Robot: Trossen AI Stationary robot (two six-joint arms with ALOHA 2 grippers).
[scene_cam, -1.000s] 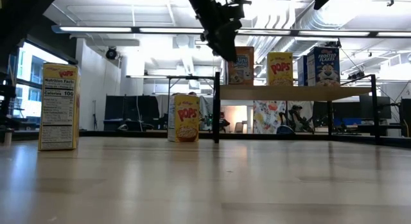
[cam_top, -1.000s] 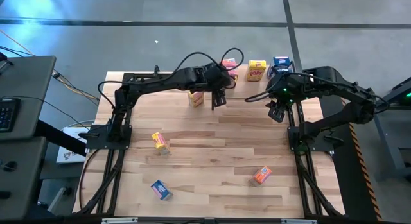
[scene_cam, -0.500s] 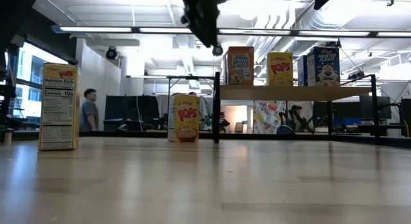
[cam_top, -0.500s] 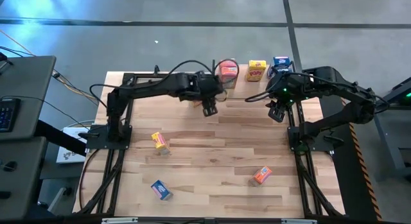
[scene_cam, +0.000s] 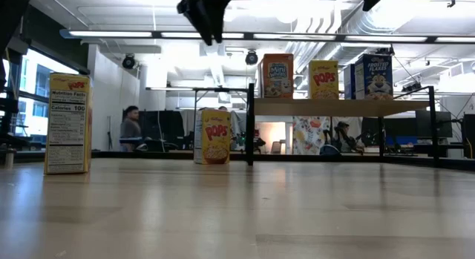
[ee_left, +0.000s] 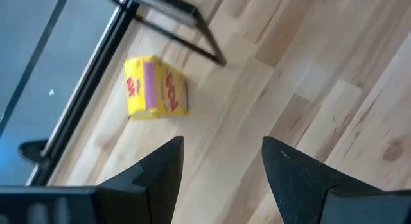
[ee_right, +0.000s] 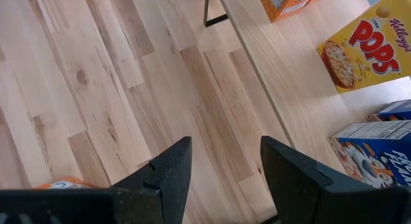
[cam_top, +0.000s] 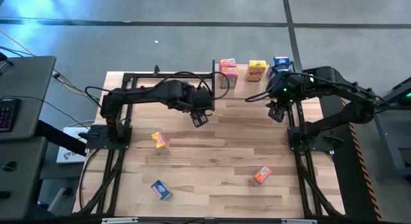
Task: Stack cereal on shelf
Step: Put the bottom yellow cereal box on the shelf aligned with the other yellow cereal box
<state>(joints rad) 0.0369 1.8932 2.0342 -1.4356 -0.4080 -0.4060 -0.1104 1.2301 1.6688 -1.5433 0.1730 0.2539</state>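
Observation:
The shelf point(scene_cam: 341, 107) stands at the table's far edge, right of the middle. Orange point(scene_cam: 278, 75), yellow point(scene_cam: 323, 79) and blue point(scene_cam: 373, 76) cereal boxes stand upright on its board point(cam_top: 253, 79). A yellow box point(ee_left: 156, 87) stands on the table beside the shelf's left post point(scene_cam: 250, 125). My left gripper point(cam_top: 200, 118) is open and empty above the table, near and left of the shelf. My right gripper point(cam_top: 276, 112) is open and empty, held above the table just in front of the shelf's right end point(ee_right: 289, 89).
Loose boxes lie on the tabletop: a yellow one point(cam_top: 159, 142) at mid left, a blue one point(cam_top: 161, 189) at near left, an orange one point(cam_top: 262, 175) at near right. People show in the room behind the table point(scene_cam: 130, 125).
My left gripper has drawn back from the shelf's left end toward the table's near and left side, open and empty throughout. The orange box that the arm covered now shows standing on the shelf.

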